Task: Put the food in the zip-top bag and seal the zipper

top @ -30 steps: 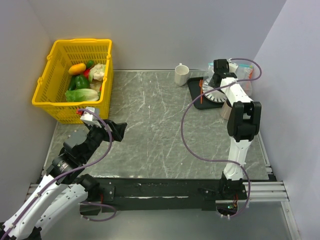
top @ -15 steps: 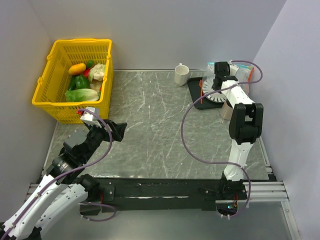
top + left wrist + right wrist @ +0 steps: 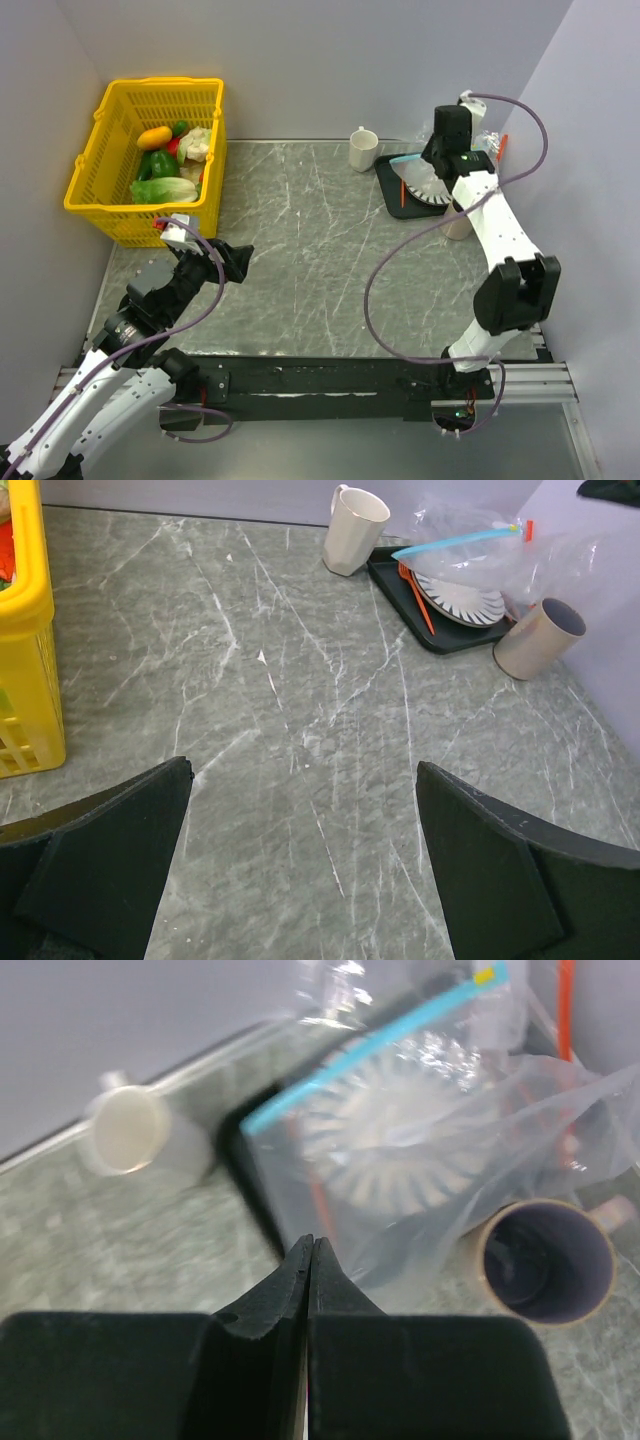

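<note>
From above you can hardly see the zip-top bag (image 3: pixel 470 1130), because it is clear and only a bit of its blue strip shows. The right wrist view is blurry. Your right arm reaches far back and high. The right gripper (image 3: pixel 308 1255) is pressed tight together, holding nothing. Your left arm is bent low near you, with the left gripper (image 3: pixel 302 770) spread wide above the table (image 3: pixel 300 660). The bag hangs over the plate (image 3: pixel 425 190). The zipper (image 3: pixel 370 1050) slants from lower left to upper right in the right wrist view.
</note>
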